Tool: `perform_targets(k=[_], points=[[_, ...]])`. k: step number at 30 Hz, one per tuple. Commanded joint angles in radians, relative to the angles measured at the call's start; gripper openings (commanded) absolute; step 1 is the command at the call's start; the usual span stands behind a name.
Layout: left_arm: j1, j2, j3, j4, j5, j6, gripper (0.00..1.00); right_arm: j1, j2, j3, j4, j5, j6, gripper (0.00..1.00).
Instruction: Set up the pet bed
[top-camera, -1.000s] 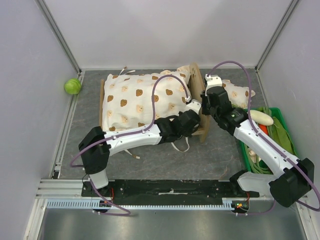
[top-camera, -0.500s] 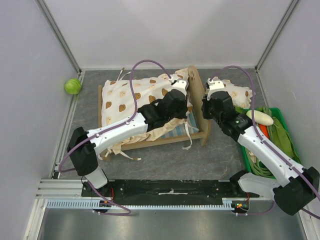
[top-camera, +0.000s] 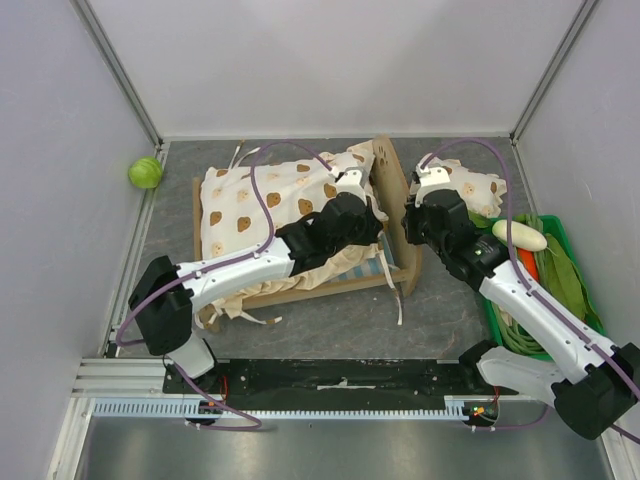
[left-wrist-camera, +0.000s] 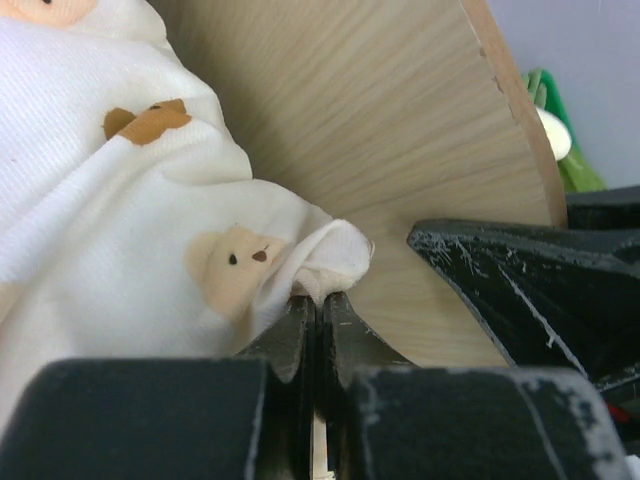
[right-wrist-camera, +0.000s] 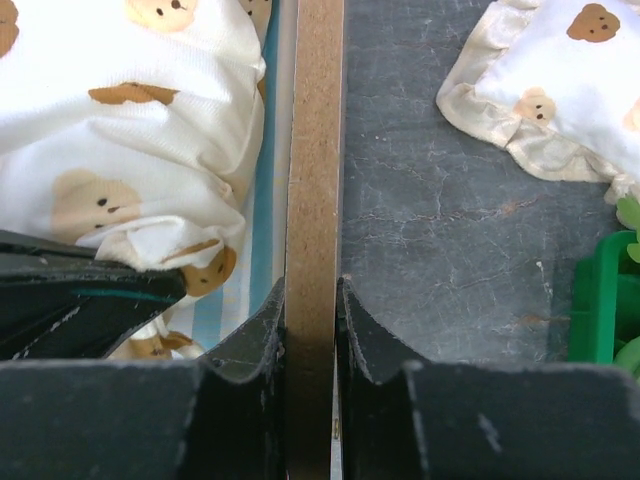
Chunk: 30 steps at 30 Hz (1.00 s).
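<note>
The pet bed (top-camera: 300, 292), a light-wood frame with a blue-and-white striped base (top-camera: 375, 262), stands mid-table with its headboard (top-camera: 392, 190) at the right. A cream bear-print cushion (top-camera: 255, 200) lies bunched in it. My left gripper (top-camera: 357, 192) is shut on a corner of that cushion (left-wrist-camera: 335, 255), right against the headboard's inner face (left-wrist-camera: 380, 120). My right gripper (right-wrist-camera: 312, 292) is shut on the headboard's top edge (right-wrist-camera: 315, 120), one finger on each side. The striped base (right-wrist-camera: 262, 250) shows beside the cushion (right-wrist-camera: 130, 130).
A small frilled bear-print pillow (top-camera: 480, 185) lies right of the headboard, also in the right wrist view (right-wrist-camera: 560, 70). A green bin (top-camera: 565, 290) of vegetables stands at the right edge. A green ball (top-camera: 145, 172) rests by the left wall.
The left gripper has closed on the cushion corner and drawn it up toward the headboard, baring part of the striped base. The bed has shifted slightly. The right gripper keeps its hold.
</note>
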Motion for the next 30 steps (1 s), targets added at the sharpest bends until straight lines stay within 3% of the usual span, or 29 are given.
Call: perform_targets(k=[1,5,7,10,14,16,19,21,25,30], points=[[0.011,-0.065,-0.072,0.229,-0.079,-0.134,0.02,0.045,-0.053,-0.002,0.096,-0.187,0.187,0.0],[0.012,-0.078,-0.112,0.323,-0.099,-0.175,0.02,0.054,-0.042,-0.005,0.101,-0.182,0.196,0.0],[0.012,-0.11,-0.233,0.459,-0.12,-0.228,0.02,0.063,-0.036,-0.002,0.105,-0.182,0.196,0.0],[0.012,-0.099,-0.209,0.405,-0.128,-0.237,0.02,0.071,-0.027,-0.002,0.112,-0.176,0.199,0.0],[0.012,-0.029,-0.149,0.362,0.001,-0.199,0.03,0.077,-0.018,-0.004,0.118,-0.162,0.203,0.0],[0.012,-0.003,-0.163,0.358,0.036,-0.219,0.1,0.077,-0.016,-0.005,0.121,-0.144,0.201,0.0],[0.014,0.017,-0.187,0.406,0.114,-0.196,0.28,0.077,-0.012,-0.001,0.121,-0.112,0.186,0.0],[0.012,0.04,-0.122,0.334,0.148,-0.16,0.29,0.077,-0.006,0.014,0.119,-0.09,0.163,0.0],[0.012,0.071,-0.045,0.193,0.131,-0.105,0.35,0.077,0.016,0.068,0.118,-0.001,0.027,0.0],[0.014,0.037,0.016,0.109,0.03,0.004,0.38,0.077,0.031,0.185,0.081,-0.001,-0.11,0.0]])
